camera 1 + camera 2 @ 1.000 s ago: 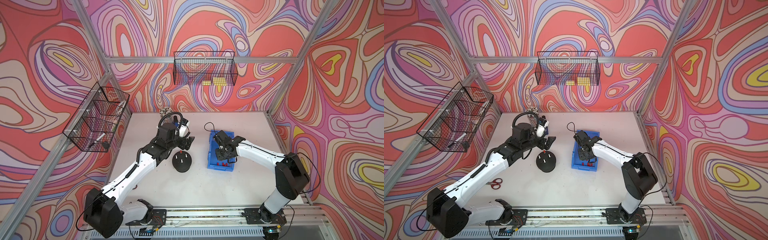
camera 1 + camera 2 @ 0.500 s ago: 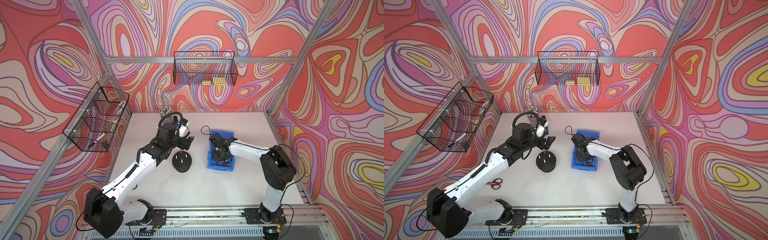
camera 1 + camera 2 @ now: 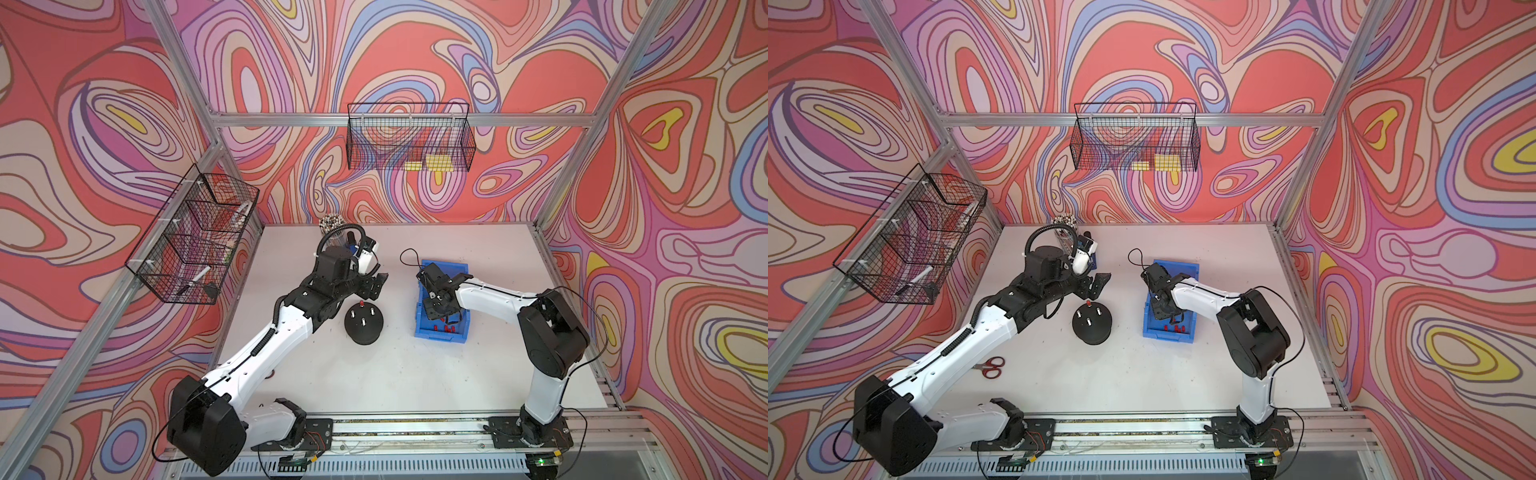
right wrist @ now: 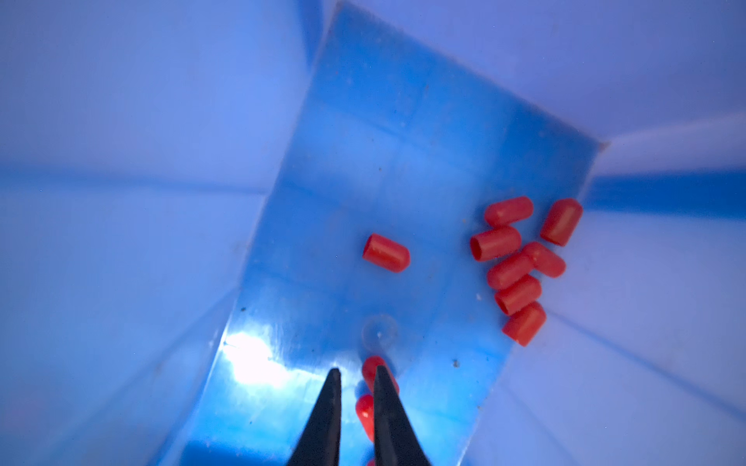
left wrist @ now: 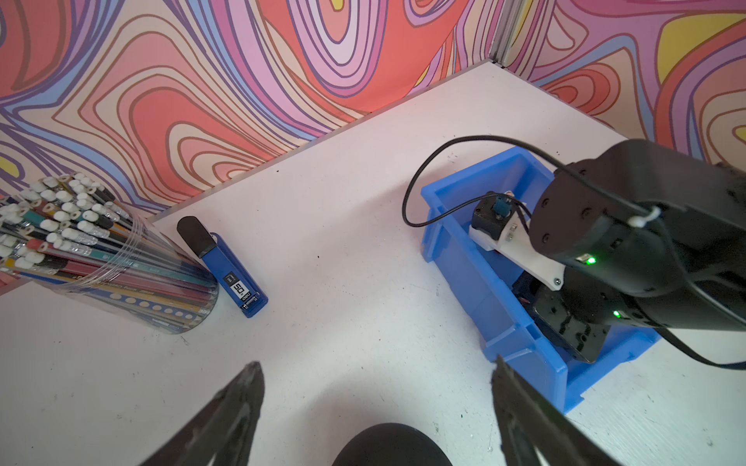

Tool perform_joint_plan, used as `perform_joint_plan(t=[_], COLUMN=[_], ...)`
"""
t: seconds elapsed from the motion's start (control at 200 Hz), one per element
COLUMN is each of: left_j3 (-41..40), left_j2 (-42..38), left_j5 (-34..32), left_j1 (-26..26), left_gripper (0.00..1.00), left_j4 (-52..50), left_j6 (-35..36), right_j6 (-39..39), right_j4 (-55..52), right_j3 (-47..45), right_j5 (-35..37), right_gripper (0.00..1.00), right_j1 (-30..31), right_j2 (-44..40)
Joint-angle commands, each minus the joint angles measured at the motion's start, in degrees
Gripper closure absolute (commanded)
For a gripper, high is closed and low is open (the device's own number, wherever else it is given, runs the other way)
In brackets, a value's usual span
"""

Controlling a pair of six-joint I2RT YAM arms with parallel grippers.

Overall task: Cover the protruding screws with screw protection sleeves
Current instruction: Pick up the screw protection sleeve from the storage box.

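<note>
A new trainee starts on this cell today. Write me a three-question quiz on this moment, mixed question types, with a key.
1. True or false: the left gripper is shut.
2. How many protruding screws on the black dome wear a red sleeve? A none, B one, C four.
3. Complete: the right gripper is down inside the ___.

Key:
1. False; its jaws stand wide apart.
2. B.
3. blue bin.

Four thin silvery protruding screws (image 3: 363, 322) are standing upright on a black dome (image 3: 365, 336) just beneath the jaws of the left gripper (image 3: 374, 286), one wearing a red cap; tiny red screw protection sleeves (image 4: 518, 262) are lying loose ahead of and beside the jaws of the right gripper (image 4: 355, 377)
</note>
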Motion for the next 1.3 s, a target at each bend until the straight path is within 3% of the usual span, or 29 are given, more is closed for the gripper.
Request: perform_joint_plan(t=[0.0, 1.292], left_j3=[0.1, 0.5], left_j2=[0.3, 1.1], left_j5=[-0.7, -0.4], left_j1=[0.1, 0.1], left_gripper=[0.12, 0.13], left_j4=[-0.8, -1.0], left_j6=[0.2, -0.3], right_j6=[-0.7, -2.1], right_j4=[0.5, -0.7], right_j3=[1.2, 1.7], right_j5=[1.4, 2.5], right_gripper=[0.82, 0.85], right_j1=[-0.5, -1.1], right_j2=[1.6, 3.2])
